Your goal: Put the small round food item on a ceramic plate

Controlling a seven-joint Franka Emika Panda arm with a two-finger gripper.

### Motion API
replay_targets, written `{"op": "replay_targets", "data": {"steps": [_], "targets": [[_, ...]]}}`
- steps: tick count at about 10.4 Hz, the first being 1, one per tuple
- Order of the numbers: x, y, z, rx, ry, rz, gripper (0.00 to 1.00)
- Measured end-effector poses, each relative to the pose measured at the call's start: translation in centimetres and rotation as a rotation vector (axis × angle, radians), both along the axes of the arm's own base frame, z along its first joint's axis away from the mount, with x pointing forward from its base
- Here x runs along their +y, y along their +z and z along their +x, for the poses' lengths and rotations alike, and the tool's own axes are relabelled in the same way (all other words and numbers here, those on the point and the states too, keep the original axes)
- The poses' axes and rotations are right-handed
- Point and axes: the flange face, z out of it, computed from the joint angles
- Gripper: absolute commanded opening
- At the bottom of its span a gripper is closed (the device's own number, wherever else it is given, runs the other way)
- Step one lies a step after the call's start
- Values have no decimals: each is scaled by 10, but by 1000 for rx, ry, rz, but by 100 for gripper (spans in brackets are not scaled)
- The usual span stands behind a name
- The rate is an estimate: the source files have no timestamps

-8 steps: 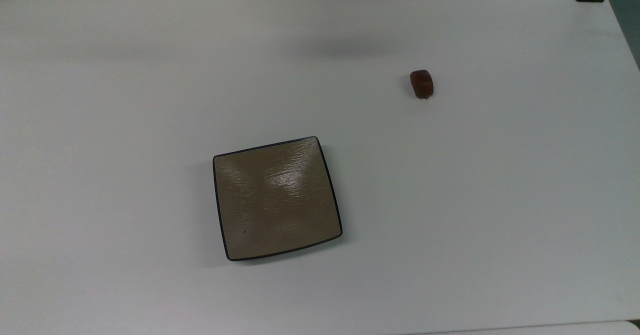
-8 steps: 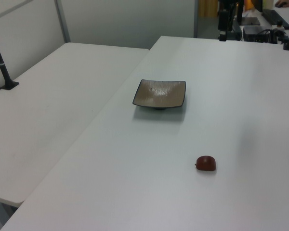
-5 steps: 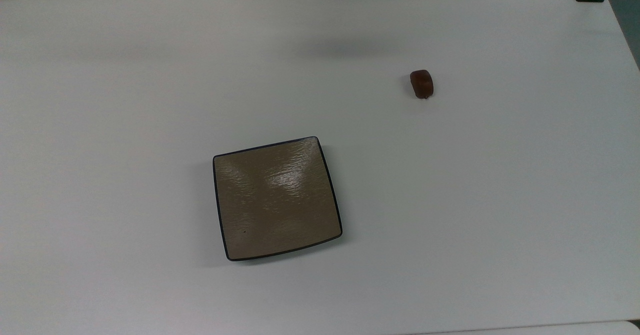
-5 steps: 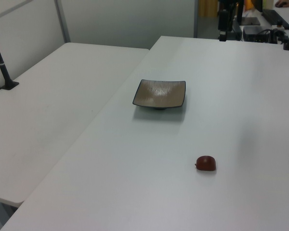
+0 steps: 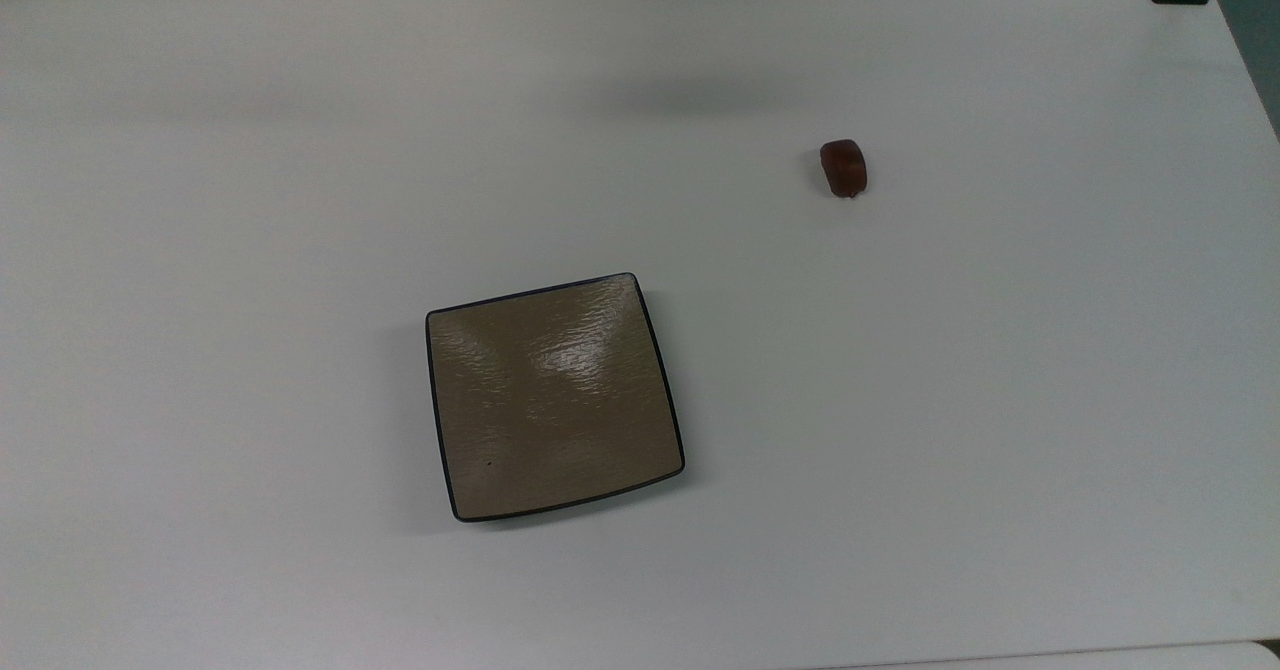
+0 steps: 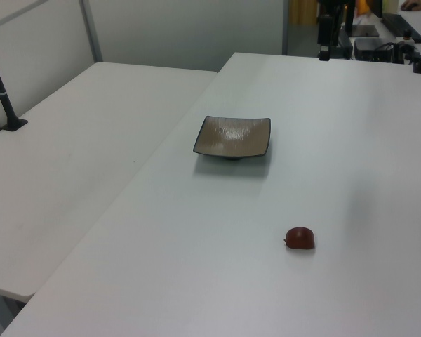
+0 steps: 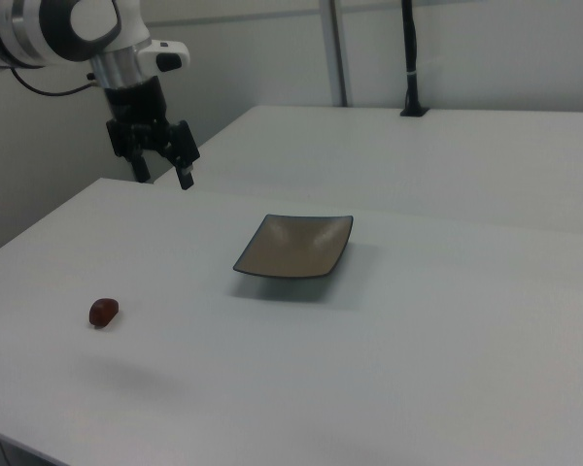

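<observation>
Nothing grasped yet: gripper (image 7: 162,177) hangs high, fingers apart, empty. Food (image 5: 844,167) lies on the table (image 5: 1000,400), well apart from the plate (image 5: 553,396). Centre over it, descend straight, close across its short axis.

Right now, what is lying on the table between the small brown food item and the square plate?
Nothing: in the top view, bare white table separates the food item from the plate.
</observation>
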Motion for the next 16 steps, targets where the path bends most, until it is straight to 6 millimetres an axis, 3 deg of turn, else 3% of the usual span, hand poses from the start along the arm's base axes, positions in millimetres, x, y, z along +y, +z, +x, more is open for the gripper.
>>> {"op": "replay_targets", "data": {"steps": [7, 9, 13, 16], "targets": [[8, -1, -1, 8, 8, 36, 100], [36, -1, -7, 13, 56, 46, 100], [126, -2, -37, 17, 99, 42, 100], [173, -14, -55, 38, 122, 34, 100]]}}
